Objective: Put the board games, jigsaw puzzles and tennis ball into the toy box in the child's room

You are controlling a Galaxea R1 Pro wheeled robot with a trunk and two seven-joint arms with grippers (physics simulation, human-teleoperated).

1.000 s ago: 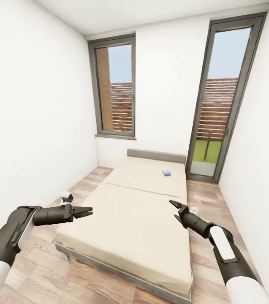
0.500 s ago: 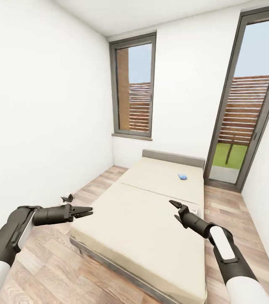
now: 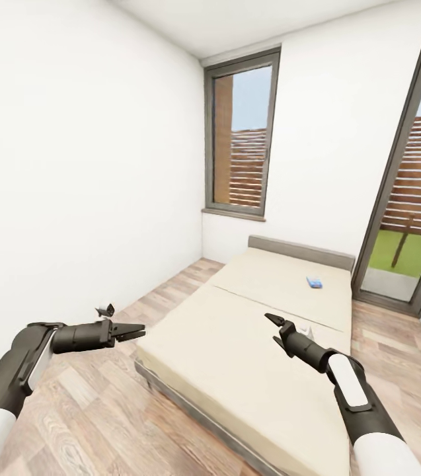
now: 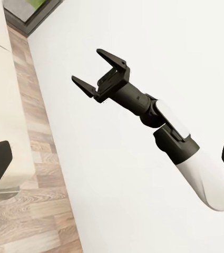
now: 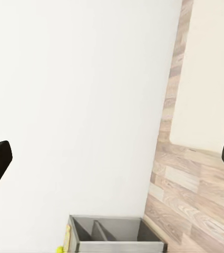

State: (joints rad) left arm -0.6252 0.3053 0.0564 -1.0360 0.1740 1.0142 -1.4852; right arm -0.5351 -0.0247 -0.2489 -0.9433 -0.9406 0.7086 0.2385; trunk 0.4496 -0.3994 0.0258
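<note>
The bed (image 3: pixel 256 344) with its plain cream top fills the middle and right of the head view. A small blue flat thing (image 3: pixel 314 282) lies near its head end, too small to identify. My left gripper (image 3: pixel 141 329) hangs open over the floor left of the bed, holding nothing. My right gripper (image 3: pixel 273 330) is open and empty above the bed; the left wrist view shows it (image 4: pixel 88 66) spread against the white wall. A grey bin with inner dividers (image 5: pixel 117 234) stands by the wall; I cannot tell if it is the toy box. A jigsaw puzzle and the tennis ball are partly in view left of the bin.
A white wall (image 3: pixel 71 185) runs along the left, with a strip of wood-plank floor (image 3: pixel 104 410) between it and the bed. A small dark part of my left arm shows against the floor near the wall. A tall window (image 3: pixel 240 145) and a glass door (image 3: pixel 412 218) are at the far end.
The head view has swung left, so bed, window and door sit further right in the picture. Both arms keep the same pose and both grippers stay open.
</note>
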